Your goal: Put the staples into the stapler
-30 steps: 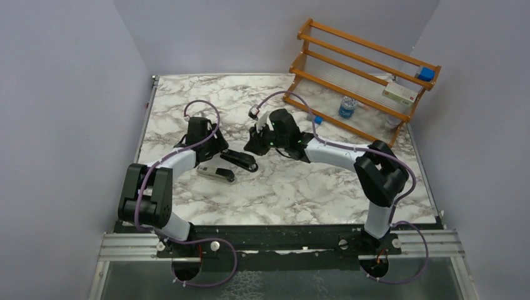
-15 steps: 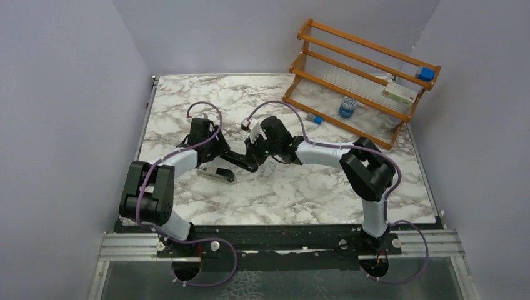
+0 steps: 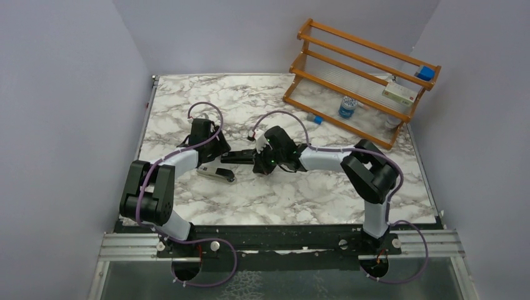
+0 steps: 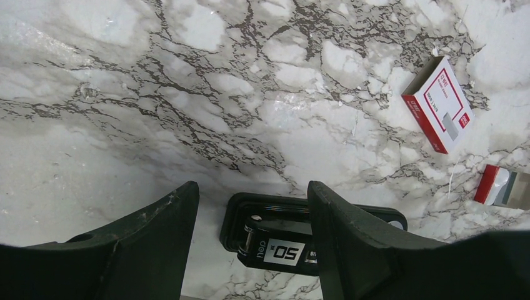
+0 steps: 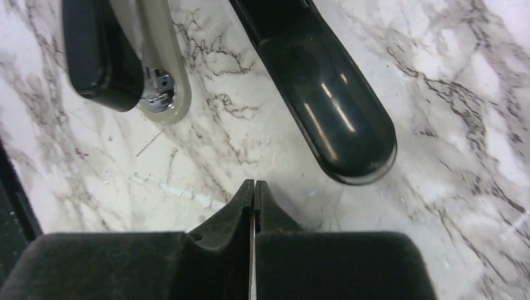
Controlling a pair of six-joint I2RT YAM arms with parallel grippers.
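While right hand (image 5: 253, 186) hangs closed, beside stapler (image 5: 325, 112)

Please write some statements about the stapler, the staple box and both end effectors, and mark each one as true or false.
1. The stapler is open, with its black top apart from its base. True.
2. The right end effector has its fingers spread wide. False: they are pressed together.
3. A red and white staple box lies on the marble table, apart from the stapler. True.
4. The left end effector is shut. False: its fingers stand wide apart.
5. The wooden rack stands at the near left corner. False: it stands at the far right.
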